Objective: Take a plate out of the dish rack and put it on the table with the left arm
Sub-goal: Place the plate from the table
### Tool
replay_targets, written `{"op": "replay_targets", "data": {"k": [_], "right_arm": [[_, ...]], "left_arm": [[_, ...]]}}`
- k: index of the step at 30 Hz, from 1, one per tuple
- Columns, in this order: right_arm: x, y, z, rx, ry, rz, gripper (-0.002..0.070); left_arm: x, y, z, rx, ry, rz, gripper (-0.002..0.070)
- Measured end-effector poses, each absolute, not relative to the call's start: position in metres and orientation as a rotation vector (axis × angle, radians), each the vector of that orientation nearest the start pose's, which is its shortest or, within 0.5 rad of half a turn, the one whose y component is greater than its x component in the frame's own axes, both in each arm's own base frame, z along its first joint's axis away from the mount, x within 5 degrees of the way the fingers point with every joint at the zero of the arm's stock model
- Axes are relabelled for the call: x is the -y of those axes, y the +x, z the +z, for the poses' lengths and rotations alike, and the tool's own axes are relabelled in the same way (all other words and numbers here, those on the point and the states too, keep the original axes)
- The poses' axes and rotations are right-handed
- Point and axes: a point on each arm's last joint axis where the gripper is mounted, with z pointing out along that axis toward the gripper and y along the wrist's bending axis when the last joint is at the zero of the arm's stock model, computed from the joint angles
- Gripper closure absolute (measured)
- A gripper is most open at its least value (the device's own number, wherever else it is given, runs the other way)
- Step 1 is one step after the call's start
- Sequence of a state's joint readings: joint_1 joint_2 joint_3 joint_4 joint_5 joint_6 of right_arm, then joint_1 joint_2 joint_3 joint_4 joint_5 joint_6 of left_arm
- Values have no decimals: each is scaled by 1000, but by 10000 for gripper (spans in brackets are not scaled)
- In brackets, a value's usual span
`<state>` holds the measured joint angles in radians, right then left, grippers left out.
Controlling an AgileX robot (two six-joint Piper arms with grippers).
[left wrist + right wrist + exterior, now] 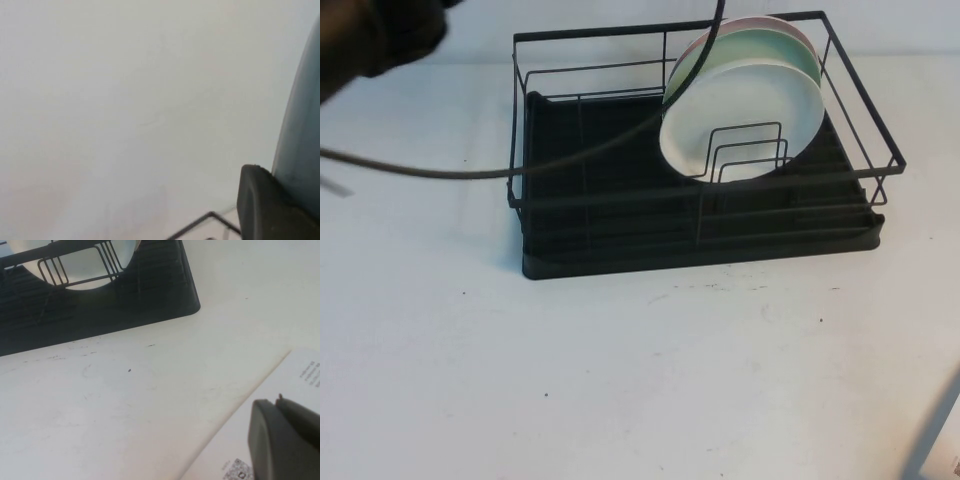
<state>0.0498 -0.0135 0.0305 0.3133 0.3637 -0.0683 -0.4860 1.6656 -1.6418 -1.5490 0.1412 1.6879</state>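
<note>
The black wire dish rack (620,262) stands at the back middle of the white table (620,390). A cream-white plate (740,110), a mint-green plate (760,48) and a pink plate behind them stand upright in its right half. The left arm (375,35) is a dark blur at the top left, its cable arcing over the rack. In the left wrist view my left gripper (275,172) is shut on the pale grey plate (302,115), held high with a rack wire (200,223) below. My right gripper (280,440) is shut and empty, low at the table's front right.
A white sheet with a printed code (240,467) lies under the right gripper. The rack's left half holds only bare dividers. The sheet's edge (938,435) shows at the bottom right corner. The rack's corner also shows in the right wrist view (150,300).
</note>
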Motion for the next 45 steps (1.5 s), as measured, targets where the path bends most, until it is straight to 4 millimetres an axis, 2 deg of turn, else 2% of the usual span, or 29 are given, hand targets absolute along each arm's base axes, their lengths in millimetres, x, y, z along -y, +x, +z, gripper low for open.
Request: {"op": "replay_targets", "data": {"k": [2, 5, 8, 12, 16, 20, 25, 29, 33, 37, 42, 45], "right_arm": [[-13, 52, 172, -1855, 86, 293, 696], [-13, 52, 172, -1855, 86, 293, 696], [-13, 52, 172, -1855, 86, 293, 696], [-13, 52, 172, -1855, 86, 293, 696], [-13, 52, 172, -1855, 86, 293, 696], [-13, 52, 172, -1855, 86, 293, 696], [-13, 52, 172, -1855, 86, 293, 696], [-13, 52, 172, -1855, 86, 293, 696], [-13, 52, 172, -1855, 86, 293, 696], [-13, 52, 172, -1855, 86, 293, 696], [-13, 52, 172, -1855, 86, 293, 696], [-13, 52, 172, -1855, 86, 293, 696]], "left_arm": [[200, 332, 449, -1399, 650, -485, 624], [199, 304, 440, -1490, 810, -664, 624], [193, 289, 412, -1743, 914, -806, 624], [182, 279, 368, -2064, 987, -894, 624], [177, 262, 327, -2273, 1024, -997, 624], [170, 247, 281, -2428, 968, -1017, 624], [159, 243, 231, -2527, 724, -919, 625], [158, 255, 210, -2521, 592, -847, 625], [160, 265, 193, -2523, 568, -833, 613], [161, 273, 176, -2546, 545, -783, 520], [156, 283, 166, -2524, 510, -659, 288], [155, 285, 166, -2509, 508, -630, 235]]}}
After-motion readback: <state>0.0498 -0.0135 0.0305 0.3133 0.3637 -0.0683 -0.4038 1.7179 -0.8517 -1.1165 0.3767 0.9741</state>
